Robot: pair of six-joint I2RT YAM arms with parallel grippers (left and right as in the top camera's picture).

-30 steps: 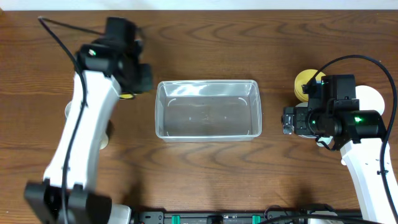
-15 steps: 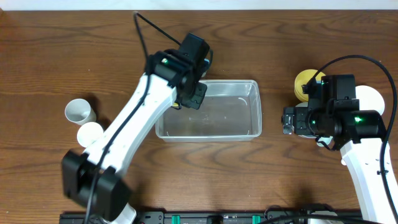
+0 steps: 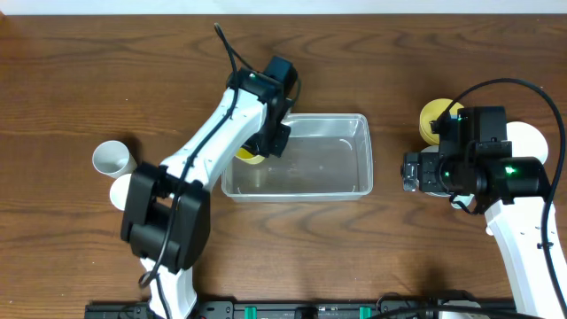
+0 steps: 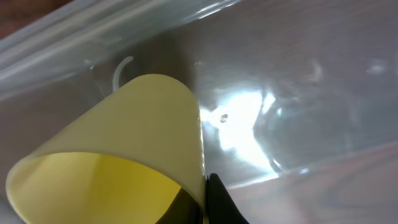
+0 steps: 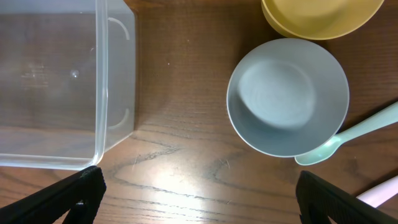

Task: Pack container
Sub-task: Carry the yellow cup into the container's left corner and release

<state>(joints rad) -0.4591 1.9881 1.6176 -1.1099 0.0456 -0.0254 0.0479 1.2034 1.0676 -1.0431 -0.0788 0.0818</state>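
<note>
The clear plastic container (image 3: 306, 168) sits mid-table. My left gripper (image 3: 262, 146) is over its left end, shut on a yellow cup (image 3: 247, 156). In the left wrist view the fingers (image 4: 206, 200) pinch the rim of the yellow cup (image 4: 124, 130), which lies tilted inside the container (image 4: 298, 93). My right gripper (image 3: 409, 171) hovers open and empty to the right of the container. In the right wrist view its fingers (image 5: 199, 202) are spread wide over bare wood, with the container's right end (image 5: 115, 93) at the left.
Two white cups (image 3: 113, 158) (image 3: 127, 190) stand at the far left. By the right arm are a yellow bowl (image 3: 434, 117) (image 5: 323, 18), a pale grey bowl (image 5: 287, 96), a mint spoon (image 5: 348, 135) and a white dish (image 3: 530, 138).
My left arm swung from the far left over to the container with the yellow cup, which now sits low in its left end. The right arm has not moved.
</note>
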